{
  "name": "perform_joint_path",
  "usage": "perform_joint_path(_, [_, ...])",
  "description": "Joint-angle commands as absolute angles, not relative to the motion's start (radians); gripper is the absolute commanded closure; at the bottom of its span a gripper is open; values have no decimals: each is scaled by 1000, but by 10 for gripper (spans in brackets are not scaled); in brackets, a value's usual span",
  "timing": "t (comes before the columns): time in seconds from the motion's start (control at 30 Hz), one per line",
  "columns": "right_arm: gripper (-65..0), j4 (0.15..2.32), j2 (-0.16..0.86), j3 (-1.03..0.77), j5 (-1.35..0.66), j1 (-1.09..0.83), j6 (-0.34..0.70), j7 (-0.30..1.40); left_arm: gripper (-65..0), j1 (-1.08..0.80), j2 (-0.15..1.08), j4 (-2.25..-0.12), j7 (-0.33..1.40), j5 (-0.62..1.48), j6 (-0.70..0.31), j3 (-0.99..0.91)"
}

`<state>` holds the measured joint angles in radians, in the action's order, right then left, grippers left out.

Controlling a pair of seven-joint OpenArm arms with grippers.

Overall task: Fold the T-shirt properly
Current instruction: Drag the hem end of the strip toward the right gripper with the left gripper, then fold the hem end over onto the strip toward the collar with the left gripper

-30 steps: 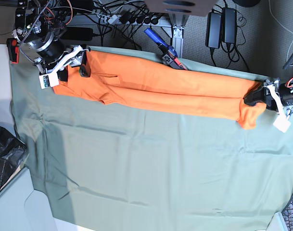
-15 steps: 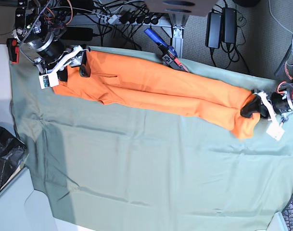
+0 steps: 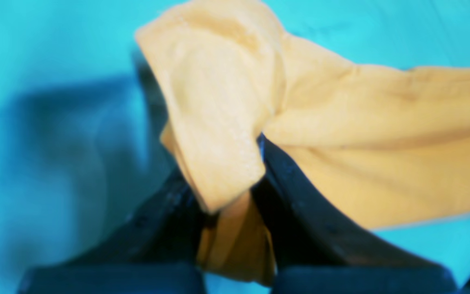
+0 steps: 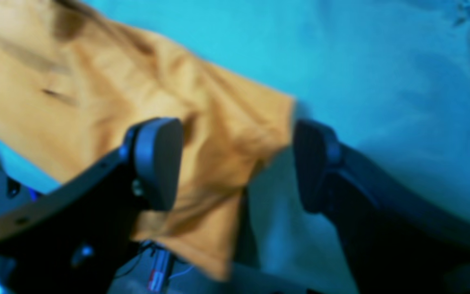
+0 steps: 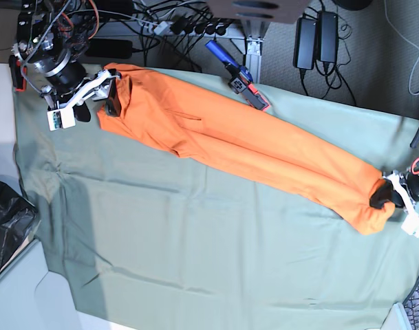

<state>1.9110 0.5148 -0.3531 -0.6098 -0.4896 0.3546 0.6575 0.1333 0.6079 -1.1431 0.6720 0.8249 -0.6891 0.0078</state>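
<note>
While the T-shirt [image 5: 230, 148] lies stretched in a long, narrow orange band across the grey-green table cloth [image 5: 195, 247], each end of it sits at one of the two arms. In the base view the band runs slantwise from the upper left corner of the cloth down to the right edge. The left gripper [image 5: 383, 200] is at the lower right end, and its dark jaws are pressed together on a bunched fold of the shirt; the left wrist view shows the fabric pinched between the two black fingers [image 3: 300, 196], with a flap drooping over them. The right gripper [image 5: 99, 104] is at the upper left end with its jaws standing wide apart. In the right wrist view one finger pad [image 4: 157, 163] lies over the orange cloth and the other is just beside the shirt's edge, above the table cloth. Neither pad is closed on anything.
</note>
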Motion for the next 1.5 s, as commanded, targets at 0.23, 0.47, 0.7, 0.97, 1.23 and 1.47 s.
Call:
perform_joint_path(0.23, [-424, 1926, 529, -364, -621, -488, 450, 628, 0, 143, 628, -1241, 647, 844, -698, -1])
perform_joint_path(0.47, [-424, 1926, 529, -364, -621, -488, 450, 625, 0, -32, 550, -1599, 651, 815, -698, 0])
perform_joint_path(0.7, [-424, 1926, 529, -364, -616, -488, 450, 625, 0, -71, 456, -1691, 650, 699, -698, 83])
perform_joint_path(0.97, [-424, 1926, 529, -364, -617, -488, 450, 609, 0, -50, 395, -1689, 601, 483, -698, 261])
perform_joint_path(1.23, [-424, 1926, 528, -364, -617, -488, 450, 606, -335, -56, 381, -1689, 594, 492, -698, 268])
perform_joint_path(1.47, [-424, 1926, 528, -364, -617, -488, 450, 605, -335, -56, 325, -1689, 596, 599, -698, 268])
